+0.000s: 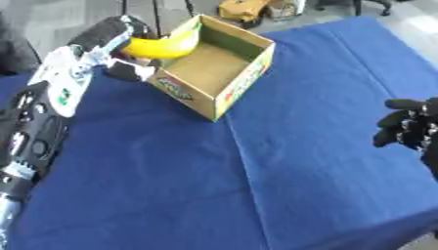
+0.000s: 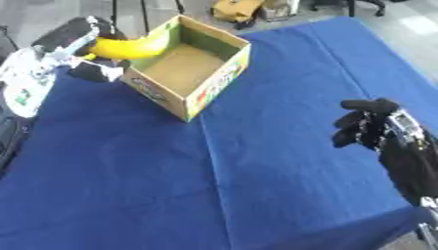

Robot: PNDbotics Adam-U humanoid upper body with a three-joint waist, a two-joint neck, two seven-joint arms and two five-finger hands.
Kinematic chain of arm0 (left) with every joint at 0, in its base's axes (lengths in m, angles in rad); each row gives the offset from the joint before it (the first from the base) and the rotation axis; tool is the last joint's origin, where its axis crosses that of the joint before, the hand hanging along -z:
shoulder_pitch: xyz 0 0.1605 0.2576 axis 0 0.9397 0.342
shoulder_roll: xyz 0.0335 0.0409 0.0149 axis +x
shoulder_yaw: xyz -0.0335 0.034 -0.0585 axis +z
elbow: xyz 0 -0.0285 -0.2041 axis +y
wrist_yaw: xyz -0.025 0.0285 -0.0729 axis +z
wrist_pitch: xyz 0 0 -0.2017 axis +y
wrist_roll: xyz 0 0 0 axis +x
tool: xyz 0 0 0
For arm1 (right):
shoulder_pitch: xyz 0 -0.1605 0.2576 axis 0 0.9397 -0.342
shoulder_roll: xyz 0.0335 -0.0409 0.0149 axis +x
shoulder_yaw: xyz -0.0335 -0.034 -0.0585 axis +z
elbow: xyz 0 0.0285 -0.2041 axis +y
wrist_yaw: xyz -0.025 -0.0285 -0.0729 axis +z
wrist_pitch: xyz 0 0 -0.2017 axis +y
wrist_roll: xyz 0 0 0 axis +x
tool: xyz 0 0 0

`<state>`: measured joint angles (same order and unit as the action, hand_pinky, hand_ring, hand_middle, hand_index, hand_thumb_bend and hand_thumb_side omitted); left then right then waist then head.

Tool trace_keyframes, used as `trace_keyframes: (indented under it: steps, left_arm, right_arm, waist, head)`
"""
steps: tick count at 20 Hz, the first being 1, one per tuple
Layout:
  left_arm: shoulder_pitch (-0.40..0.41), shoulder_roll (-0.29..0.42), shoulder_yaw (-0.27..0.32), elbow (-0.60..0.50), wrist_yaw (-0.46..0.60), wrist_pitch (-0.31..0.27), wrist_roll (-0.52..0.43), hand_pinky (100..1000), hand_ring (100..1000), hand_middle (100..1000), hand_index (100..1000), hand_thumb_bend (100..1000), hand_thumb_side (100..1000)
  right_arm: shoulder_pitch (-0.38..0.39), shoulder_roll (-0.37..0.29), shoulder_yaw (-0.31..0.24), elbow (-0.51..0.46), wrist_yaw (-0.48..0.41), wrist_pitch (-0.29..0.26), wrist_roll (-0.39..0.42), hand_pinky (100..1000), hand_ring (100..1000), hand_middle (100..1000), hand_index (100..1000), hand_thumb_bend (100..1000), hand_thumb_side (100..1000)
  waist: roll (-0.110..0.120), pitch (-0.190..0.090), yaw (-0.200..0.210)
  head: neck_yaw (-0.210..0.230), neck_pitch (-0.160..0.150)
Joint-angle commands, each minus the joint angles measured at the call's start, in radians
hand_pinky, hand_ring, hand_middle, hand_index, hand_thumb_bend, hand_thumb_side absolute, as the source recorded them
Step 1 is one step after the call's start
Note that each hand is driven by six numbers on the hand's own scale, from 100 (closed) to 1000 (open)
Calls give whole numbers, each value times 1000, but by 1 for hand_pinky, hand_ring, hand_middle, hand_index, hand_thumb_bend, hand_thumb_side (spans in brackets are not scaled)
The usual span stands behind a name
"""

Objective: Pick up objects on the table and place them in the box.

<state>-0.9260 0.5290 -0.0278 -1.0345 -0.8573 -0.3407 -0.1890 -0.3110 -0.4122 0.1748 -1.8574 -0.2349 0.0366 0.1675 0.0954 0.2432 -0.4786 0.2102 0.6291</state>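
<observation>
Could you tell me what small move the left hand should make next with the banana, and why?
Probably carry it a little further right and lower it. The left hand holds the banana over the far-left rim of the open box, so only its tip overhangs the bare box floor. Released here, it might catch on the wall. The right hand hangs idle at the right.

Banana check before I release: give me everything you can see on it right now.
The banana is plain yellow, curved and unpeeled, smooth-skinned with no visible marks. The left hand has its fingers curled round its left end. It is held roughly level in the air, its free tip reaching over the far-left rim of the open cardboard box. Whether it touches the rim cannot be told. It is not yet inside.
</observation>
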Motion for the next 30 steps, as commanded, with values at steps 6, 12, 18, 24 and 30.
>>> trace_keyframes:
  steps: [6,12,18,24,30]
  left_arm:
    - [-31,39,23,28,-40,-20,36,618,618,584,682,100,277]
    - [-20,27,21,48,-103,-47,28,633,653,632,738,220,596]
    - [-9,15,29,76,-128,-82,-11,636,657,638,740,320,789]
    - [3,-1,33,71,-100,-110,-29,642,678,670,743,365,1000]
    - [51,12,25,-84,161,-115,2,618,662,640,716,187,966]
  right_arm:
    - [-53,5,31,-25,12,6,40,586,571,586,813,100,1000]
    - [-57,9,37,-14,24,7,51,585,571,586,813,100,1000]
    - [-55,10,37,-5,28,8,53,584,570,585,813,100,1000]
    - [-49,10,35,1,26,9,52,584,570,584,812,100,1000]
    - [-26,7,25,8,19,7,47,583,570,584,811,100,1000]
  waist:
    - [37,7,-91]
    - [61,10,-103]
    - [70,5,-99]
    - [67,-4,-82]
    - [44,-31,-9]
  head:
    - [109,-67]
    - [137,-71]
    - [139,-63]
    - [128,-55]
    - [106,-30]
